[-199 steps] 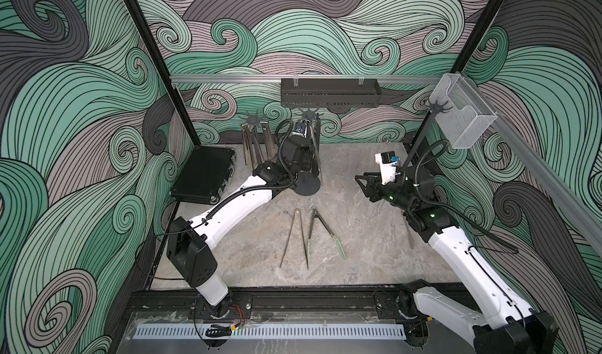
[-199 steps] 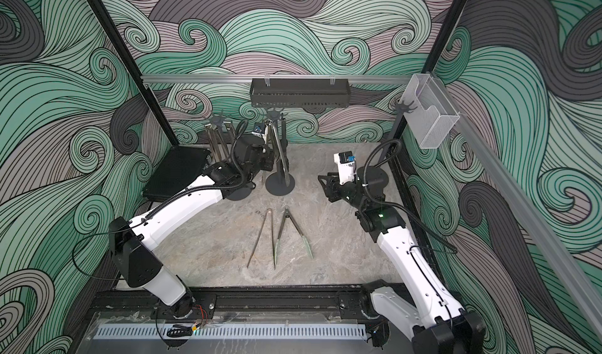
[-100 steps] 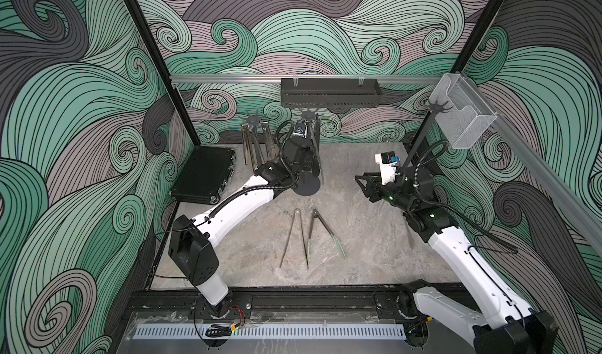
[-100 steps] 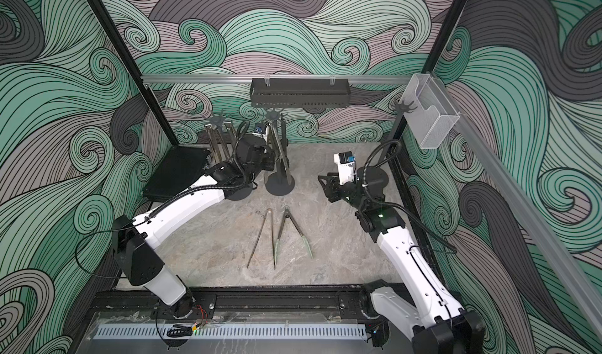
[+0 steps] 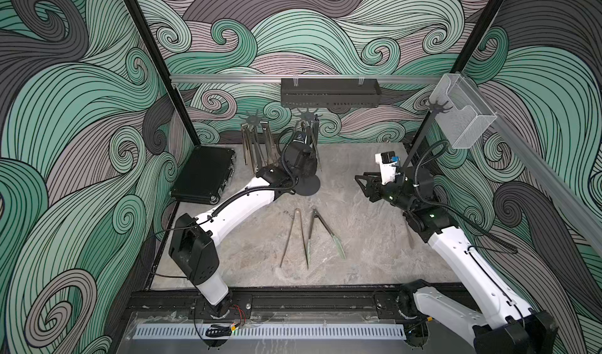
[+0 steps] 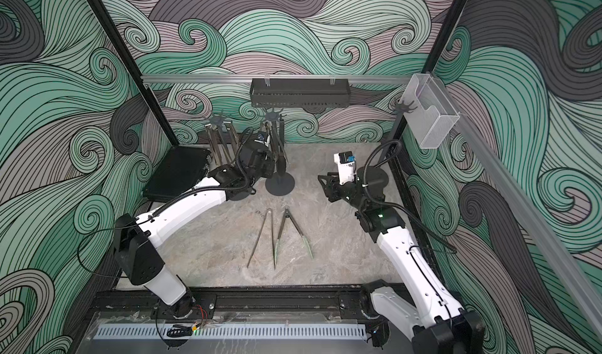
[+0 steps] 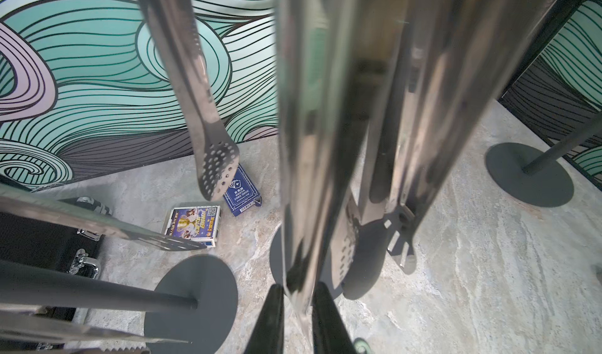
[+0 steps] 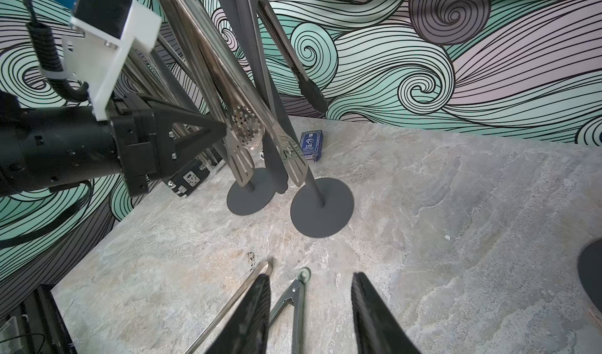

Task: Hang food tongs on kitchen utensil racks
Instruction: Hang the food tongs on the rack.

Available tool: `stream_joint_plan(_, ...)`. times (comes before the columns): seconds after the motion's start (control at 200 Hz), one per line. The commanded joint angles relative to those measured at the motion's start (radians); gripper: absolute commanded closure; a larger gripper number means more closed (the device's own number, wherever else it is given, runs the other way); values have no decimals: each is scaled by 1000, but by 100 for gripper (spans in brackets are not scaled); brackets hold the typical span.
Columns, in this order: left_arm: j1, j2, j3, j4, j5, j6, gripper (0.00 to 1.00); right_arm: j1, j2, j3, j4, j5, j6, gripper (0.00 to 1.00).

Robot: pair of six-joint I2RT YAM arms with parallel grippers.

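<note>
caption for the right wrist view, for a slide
right tool open, two tongs on the table ahead, racks with hung tongs beyond

Robot lab test cell, dressed with kitchen goods.
- Left arm (image 5: 234, 205) and right arm (image 5: 456, 254), white and black, are mounted on a black base rail (image 5: 309, 300) at the front edge. Cables loop along both.
- Enclosure: black frame posts (image 5: 150, 59), swirl-printed wall panels (image 5: 293, 26), aluminium rail (image 5: 228, 79) across the back.
- Stone-look bench (image 5: 374, 238) forms the cell floor.
- Kitchen items read as staged props (utensil racks (image 5: 308, 186), tongs (image 5: 294, 235), perforated shelf (image 5: 329, 91), clear basket (image 5: 465, 114)).
- They sit alongside a black case (image 5: 203, 173) and card boxes (image 7: 193, 222).
</note>
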Motion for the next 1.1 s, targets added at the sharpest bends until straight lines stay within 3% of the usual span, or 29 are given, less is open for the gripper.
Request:
stream_joint_plan(0.0,-3,-12,10,-19,4,-13,76,1,-6,-11,26,-8,12,57)
stream_joint_plan(0.145,-5,-48,11,-32,16,-11,57,-4,-6,-9,20,5,12,54)
stream_joint_plan(0.285,-7,-100,0,-40,34,-3,46,-12,-6,-7,13,25,16,49)
stream_joint_plan(0.505,-10,-197,-27,-53,98,-2,38,-30,-16,5,-26,105,18,38)
stream_joint_plan(0.54,-10,-216,-35,-56,114,-4,38,-34,-18,12,-42,134,18,30)
stream_joint_plan(0.655,-10,-318,-87,-58,168,-3,35,-64,-21,44,-97,243,19,20)
stream_joint_plan(0.861,-1,-493,-168,-166,228,7,24,-209,-19,95,-138,445,41,9)
stream_joint_plan(1.096,75,-693,-378,-147,328,-64,21,-461,52,109,-56,358,13,9)
